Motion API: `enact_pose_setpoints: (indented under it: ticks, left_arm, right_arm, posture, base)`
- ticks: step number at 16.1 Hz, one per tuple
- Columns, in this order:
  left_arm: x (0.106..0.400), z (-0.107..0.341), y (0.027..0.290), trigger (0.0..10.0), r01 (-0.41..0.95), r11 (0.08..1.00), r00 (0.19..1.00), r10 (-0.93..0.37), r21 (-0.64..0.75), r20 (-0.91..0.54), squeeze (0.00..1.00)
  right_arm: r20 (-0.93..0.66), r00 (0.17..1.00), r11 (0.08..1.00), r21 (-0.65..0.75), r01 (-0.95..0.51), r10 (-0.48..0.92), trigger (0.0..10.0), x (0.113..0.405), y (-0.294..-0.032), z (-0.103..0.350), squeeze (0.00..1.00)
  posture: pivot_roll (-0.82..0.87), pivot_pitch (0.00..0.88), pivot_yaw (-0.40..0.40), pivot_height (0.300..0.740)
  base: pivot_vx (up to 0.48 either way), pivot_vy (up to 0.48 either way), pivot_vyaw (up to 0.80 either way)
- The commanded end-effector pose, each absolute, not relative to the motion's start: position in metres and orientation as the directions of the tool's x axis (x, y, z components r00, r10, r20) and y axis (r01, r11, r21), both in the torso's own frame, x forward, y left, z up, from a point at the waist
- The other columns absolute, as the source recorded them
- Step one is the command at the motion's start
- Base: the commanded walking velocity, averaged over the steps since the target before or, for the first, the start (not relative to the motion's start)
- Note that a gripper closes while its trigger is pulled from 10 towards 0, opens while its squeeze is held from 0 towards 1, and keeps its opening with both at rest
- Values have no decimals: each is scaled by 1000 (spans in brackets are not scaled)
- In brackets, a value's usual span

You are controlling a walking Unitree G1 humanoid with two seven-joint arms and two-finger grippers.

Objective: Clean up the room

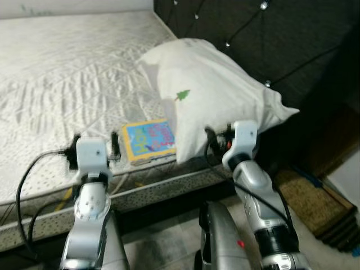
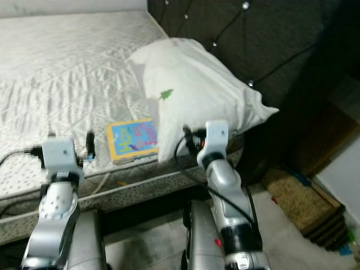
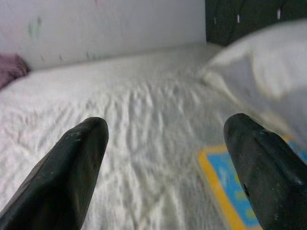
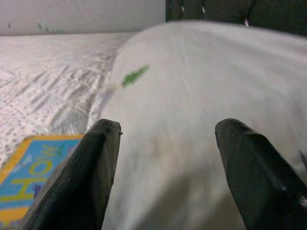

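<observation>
One white pillow (image 1: pixel 216 95), one blue book (image 1: pixel 149 140), one purple cloth, one bed (image 1: pixel 67 73), and perhaps one doormat (image 1: pixel 312 205).

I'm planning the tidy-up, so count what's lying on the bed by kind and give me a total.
Pillows: 1, the white pillow against the dark headboard.
Books: 1, the blue and yellow book lying flat beside the pillow near the mattress edge.
Cloths: 1, the purple cloth at the far left of the bed.
Total: 3 things on the bed.
</observation>
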State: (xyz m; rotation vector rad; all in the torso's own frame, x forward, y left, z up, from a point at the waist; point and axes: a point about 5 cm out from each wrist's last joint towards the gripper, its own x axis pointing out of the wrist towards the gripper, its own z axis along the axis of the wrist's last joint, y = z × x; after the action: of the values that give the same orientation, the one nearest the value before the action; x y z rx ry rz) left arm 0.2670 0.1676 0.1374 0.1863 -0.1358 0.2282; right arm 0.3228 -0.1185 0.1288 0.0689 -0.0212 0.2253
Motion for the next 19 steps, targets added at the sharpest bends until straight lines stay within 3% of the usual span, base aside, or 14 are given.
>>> enact_pose_setpoints:
  ticks: [1, 7, 19]
  left_arm:
    - [270, 142, 169, 10000, -235, 960, 960, 205, 151, 188, 0]
    - [276, 149, 182, 10000, -230, 967, 945, 195, 110, 261, 0]
    - [285, 132, 181, 10000, -189, 976, 974, 173, 110, 144, 0]
  right_arm:
    - [39, 981, 980, 51, -192, 190, 10000, 328, -122, 129, 0]
    - [166, 958, 963, 94, -252, 234, 10000, 345, -109, 153, 0]
    - [185, 953, 962, 83, -260, 241, 10000, 347, -112, 152, 0]
  posture:
    - [64, 0, -71, 499]
    - [43, 0, -53, 549]
    - [23, 0, -48, 684]
  base:
    - [0, 0, 0]
    - [0, 0, 0]
    - [0, 0, 0]
